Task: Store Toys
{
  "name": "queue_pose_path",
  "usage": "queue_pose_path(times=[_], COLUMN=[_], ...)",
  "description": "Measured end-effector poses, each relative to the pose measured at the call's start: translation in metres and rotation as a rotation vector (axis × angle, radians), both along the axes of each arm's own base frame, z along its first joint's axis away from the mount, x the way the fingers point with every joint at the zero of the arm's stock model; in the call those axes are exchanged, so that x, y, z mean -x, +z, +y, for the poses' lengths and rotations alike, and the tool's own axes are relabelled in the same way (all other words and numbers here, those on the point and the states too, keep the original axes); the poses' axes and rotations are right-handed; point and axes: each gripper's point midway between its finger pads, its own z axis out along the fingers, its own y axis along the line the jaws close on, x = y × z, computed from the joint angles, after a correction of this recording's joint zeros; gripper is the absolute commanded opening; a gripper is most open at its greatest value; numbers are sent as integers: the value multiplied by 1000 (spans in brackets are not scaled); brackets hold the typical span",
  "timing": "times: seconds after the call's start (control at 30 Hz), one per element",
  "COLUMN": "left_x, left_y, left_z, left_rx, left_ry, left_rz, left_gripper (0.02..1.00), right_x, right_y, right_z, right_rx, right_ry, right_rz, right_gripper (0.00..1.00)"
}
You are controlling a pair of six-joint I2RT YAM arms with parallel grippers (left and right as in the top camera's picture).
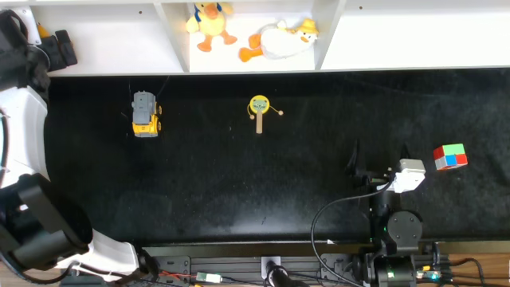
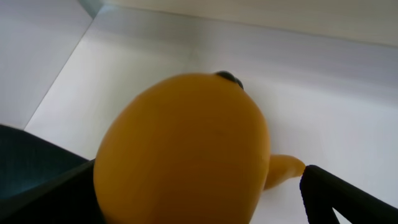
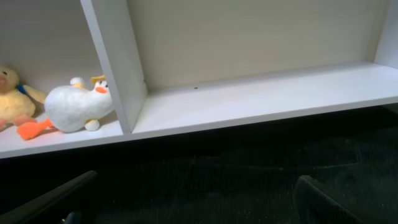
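The white shelf (image 1: 103, 60) has the left gripper (image 2: 199, 167) inside its end compartment, with a round orange toy (image 2: 186, 137) right up against it. That toy is not gripped. The right gripper (image 3: 198, 180), spread wide, hangs over the black table (image 1: 239, 191), with a colour cube (image 1: 450, 156) near it.

A black tabletop (image 1: 239, 183) carries three toys well apart from one another: a yellow toy truck (image 1: 145, 114) at left, a small rattle drum (image 1: 259, 108) with a wooden handle near the middle, and a multicoloured cube (image 1: 450, 156) at right. Along the far edge stands a white shelf unit (image 1: 398, 48). Its middle compartment holds two plush toys side by side, a yellow duck (image 1: 210, 24) and a white duck (image 1: 280, 40).
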Motion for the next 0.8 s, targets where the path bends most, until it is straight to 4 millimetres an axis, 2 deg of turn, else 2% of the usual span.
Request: queue_pose_path(times=[0.23,0.43,0.6,0.8], left_x=[17,40,80,141], left_y=[16,46,55,40], left_z=[-6,-9,-21,-50], left_rx=[1,-24,-22,-1], left_ry=[5,27,38,21], left_rz=[12,-3,6,8], left_gripper=[998,998,998,998], right_x=[0,0,0,0], right_y=[0,0,0,0], right_z=[0,0,0,0], right_rx=[0,0,0,0], right_ry=[0,0,0,0], right_rz=[0,0,0,0], right_gripper=[996,996,993,996])
